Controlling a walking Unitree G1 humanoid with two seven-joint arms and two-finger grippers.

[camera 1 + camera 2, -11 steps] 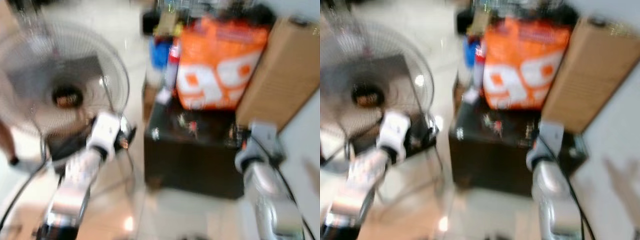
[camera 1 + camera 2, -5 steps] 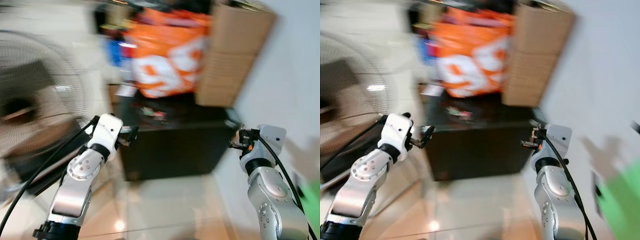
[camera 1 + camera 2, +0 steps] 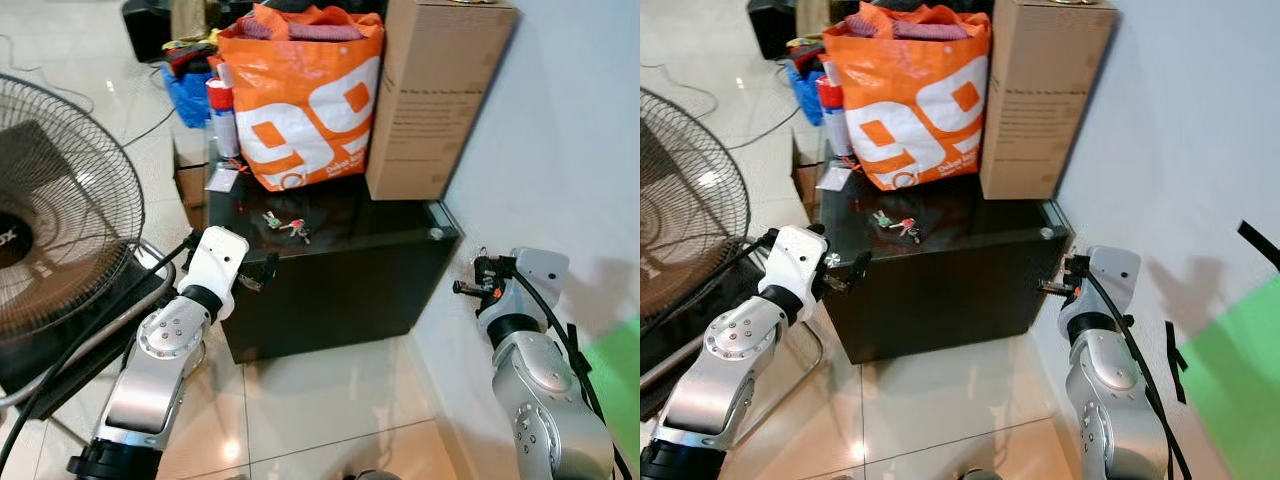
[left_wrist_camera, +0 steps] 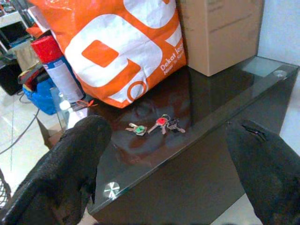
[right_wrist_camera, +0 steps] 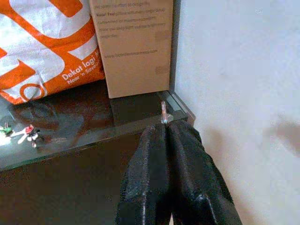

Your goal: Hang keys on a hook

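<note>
Left wrist view: keys (image 4: 155, 125) lie dead ahead between my wide-open left jaws (image 4: 168, 173), strung along the tabletop (image 4: 243, 89) edge; right wrist view: jaws (image 5: 168, 136) pinched shut, farther off.

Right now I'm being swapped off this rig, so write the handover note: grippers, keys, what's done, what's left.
Left gripper: open, held in front of the black glass-topped cabinet, aimed at the keys, not touching them.
Right gripper: shut on a thin metal pin-like piece, possibly the hook, near the cabinet's right corner by the wall.
Keys: lying on the cabinet top, in front of the orange bag.
Done: approach to the cabinet.
Left: pick up keys, hang them on a hook.
</note>
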